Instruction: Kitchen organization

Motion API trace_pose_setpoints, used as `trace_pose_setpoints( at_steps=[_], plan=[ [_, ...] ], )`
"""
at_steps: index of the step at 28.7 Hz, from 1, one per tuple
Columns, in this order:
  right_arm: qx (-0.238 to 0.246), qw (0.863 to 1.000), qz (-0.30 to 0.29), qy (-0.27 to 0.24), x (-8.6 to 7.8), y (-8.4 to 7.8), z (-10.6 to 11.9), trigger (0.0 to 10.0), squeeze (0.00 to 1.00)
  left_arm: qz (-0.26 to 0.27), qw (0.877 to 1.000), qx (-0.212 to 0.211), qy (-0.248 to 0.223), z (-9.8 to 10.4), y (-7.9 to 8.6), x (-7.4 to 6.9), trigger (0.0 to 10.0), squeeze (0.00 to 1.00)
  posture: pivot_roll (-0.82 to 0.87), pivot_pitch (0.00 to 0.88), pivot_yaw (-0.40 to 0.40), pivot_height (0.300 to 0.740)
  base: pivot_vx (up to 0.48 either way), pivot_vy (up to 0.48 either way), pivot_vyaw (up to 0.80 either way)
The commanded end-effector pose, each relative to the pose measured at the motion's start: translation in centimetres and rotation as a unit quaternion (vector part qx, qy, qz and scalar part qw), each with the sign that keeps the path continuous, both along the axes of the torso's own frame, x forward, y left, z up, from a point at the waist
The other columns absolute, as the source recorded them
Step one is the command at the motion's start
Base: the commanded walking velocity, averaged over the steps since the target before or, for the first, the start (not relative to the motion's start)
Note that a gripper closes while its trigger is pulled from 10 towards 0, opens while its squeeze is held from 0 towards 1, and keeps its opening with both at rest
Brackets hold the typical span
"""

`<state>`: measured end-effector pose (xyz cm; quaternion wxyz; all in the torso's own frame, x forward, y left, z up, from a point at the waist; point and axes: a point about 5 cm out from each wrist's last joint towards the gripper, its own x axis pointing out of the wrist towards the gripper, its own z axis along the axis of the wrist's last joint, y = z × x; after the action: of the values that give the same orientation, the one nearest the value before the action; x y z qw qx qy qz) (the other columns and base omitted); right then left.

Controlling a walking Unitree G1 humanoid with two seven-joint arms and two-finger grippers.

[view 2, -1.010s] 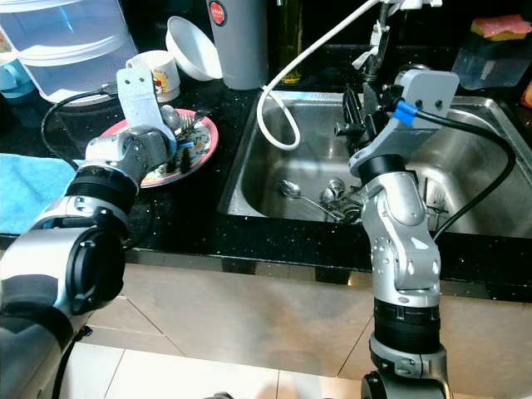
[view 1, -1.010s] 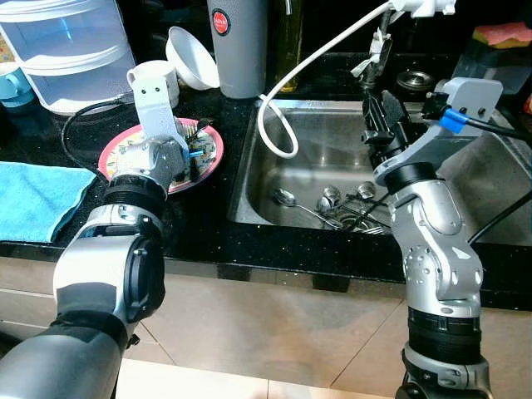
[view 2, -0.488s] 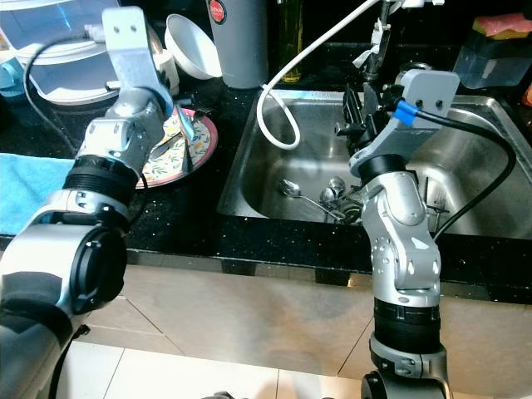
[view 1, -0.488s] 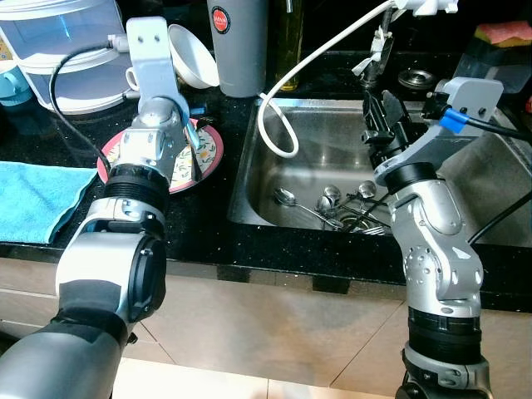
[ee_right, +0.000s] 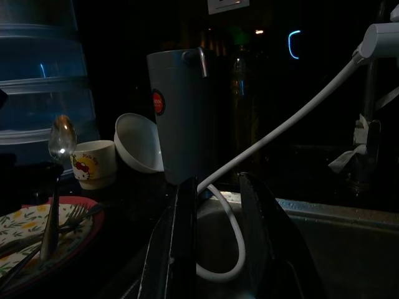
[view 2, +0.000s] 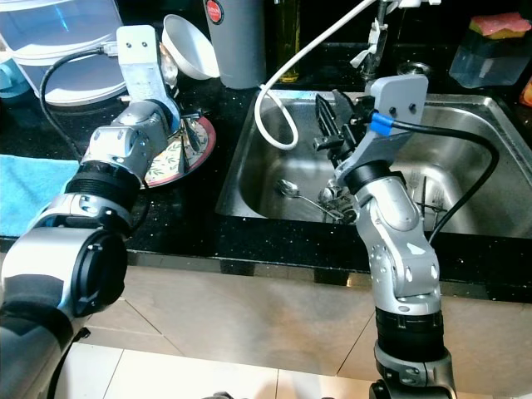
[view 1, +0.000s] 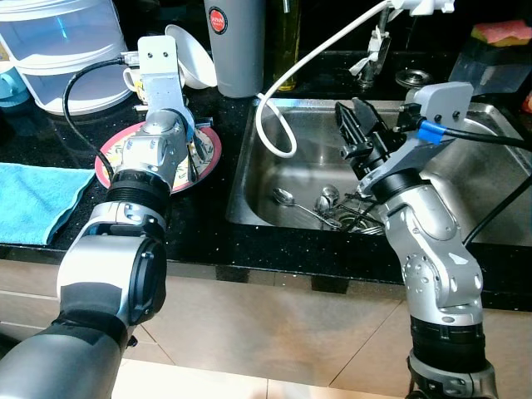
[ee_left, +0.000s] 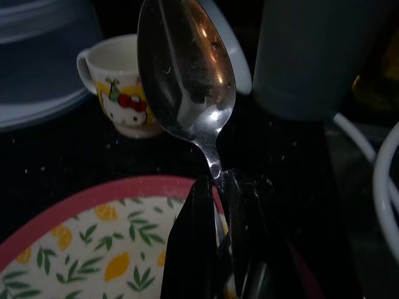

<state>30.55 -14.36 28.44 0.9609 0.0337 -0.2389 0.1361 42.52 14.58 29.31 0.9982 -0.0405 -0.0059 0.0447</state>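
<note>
My left gripper [ee_left: 219, 184] is shut on the handle of a silver spoon [ee_left: 187, 75] and holds it upright, bowl up, over the pink-rimmed lemon-pattern plate [view 1: 116, 154] on the black counter. A fork [ee_right: 78, 215] and other cutlery lie on that plate. Over the left part of the steel sink [view 1: 465, 166] hangs my right gripper [view 1: 351, 126], open with nothing between its fingers. Several spoons [view 1: 328, 199] lie around the drain.
Behind the plate stand a cartoon-print mug [ee_left: 121, 93], a tilted white bowl [view 1: 187, 62], a grey canister [view 1: 235, 46] and a clear plastic container [view 1: 62, 50]. A blue towel [view 1: 33, 199] lies at the left. A white hose [view 1: 274, 125] loops into the sink.
My left gripper rose from the plate with the spoon and now holds it upright over the plate. My right gripper swung left over the sink.
</note>
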Motion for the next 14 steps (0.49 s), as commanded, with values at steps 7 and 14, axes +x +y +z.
trace_pose_setpoints(
  at_steps=[7,14],
  plan=[
    [0.003,1.0,0.001,-0.001,0.0,0.0,0.2,10.0,0.0,-0.06,0.99,-0.054,-0.113,3.8,-1.1,-0.6,10.0,0.0,0.03,0.079,0.076,0.74,0.0,0.0,0.0],
    [0.004,1.0,-0.004,-0.005,0.1,-0.1,0.4,10.0,0.0,-0.12,0.984,-0.042,-0.124,4.2,-3.3,-0.6,10.0,0.0,0.03,0.067,0.077,0.74,0.0,0.0,0.0]
  ],
)
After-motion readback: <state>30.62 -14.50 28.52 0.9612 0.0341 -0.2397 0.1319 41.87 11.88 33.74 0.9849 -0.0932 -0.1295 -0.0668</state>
